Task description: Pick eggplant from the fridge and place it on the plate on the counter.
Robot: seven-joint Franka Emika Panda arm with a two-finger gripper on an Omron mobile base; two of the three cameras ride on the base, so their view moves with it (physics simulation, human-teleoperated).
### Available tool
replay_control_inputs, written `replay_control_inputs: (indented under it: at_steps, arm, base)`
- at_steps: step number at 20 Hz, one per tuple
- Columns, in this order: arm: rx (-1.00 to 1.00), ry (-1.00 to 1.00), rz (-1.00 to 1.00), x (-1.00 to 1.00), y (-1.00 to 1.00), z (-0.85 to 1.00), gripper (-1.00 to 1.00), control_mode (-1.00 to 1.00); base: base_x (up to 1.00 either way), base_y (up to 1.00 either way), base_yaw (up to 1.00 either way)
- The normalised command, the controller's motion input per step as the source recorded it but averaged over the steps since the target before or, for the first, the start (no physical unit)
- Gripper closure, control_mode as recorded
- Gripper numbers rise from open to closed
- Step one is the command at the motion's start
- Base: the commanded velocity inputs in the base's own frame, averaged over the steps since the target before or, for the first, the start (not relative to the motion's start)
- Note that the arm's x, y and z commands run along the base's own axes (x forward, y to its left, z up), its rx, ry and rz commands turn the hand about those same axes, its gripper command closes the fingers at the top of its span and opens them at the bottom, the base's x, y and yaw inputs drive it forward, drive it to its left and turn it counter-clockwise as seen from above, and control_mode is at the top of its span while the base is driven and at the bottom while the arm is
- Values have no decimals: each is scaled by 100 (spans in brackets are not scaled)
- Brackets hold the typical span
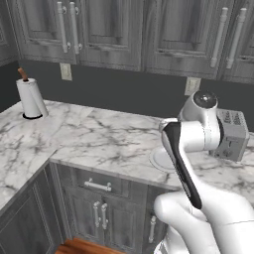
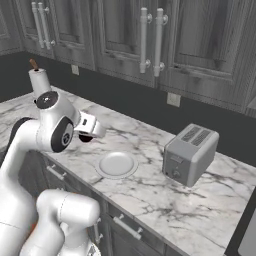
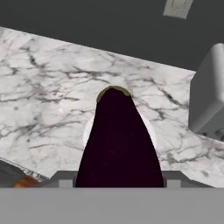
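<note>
My gripper (image 3: 119, 183) is shut on the dark purple eggplant (image 3: 118, 140), which sticks out ahead of the fingers with its brownish tip forward. It hangs above the near-left part of the small white plate (image 3: 150, 127); the plate's rim shows on both sides of it. From the right base view, the hand (image 2: 91, 126) holds the dark eggplant (image 2: 84, 137) just left of the plate (image 2: 116, 165) and above the marble counter (image 2: 150, 185). In the left base view my own arm covers most of the plate (image 1: 159, 161). The fridge is out of view.
A silver toaster (image 2: 190, 152) stands on the counter right of the plate. A paper towel roll (image 1: 31, 96) sits in the far left corner. Grey wood-grain cupboards (image 1: 114, 30) hang above, and wall sockets (image 1: 65, 71) dot the dark backsplash.
</note>
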Motion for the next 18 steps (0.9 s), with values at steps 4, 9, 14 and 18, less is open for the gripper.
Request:
replay_control_inputs:
  at_steps: [4, 9, 14, 18]
  arm:
    - [0, 6, 0, 32, -36, -50, 100, -100]
    - [0, 5, 0, 32, -6, -44, 100, -100]
    - [0, 2, 0, 34, 0, -44, 100, -100]
    - [0, 1, 0, 27, -15, -48, 100, -100]
  base:
    - [0, 0, 0]
    - [0, 0, 0]
    - [0, 0, 0]
    - [0, 0, 0]
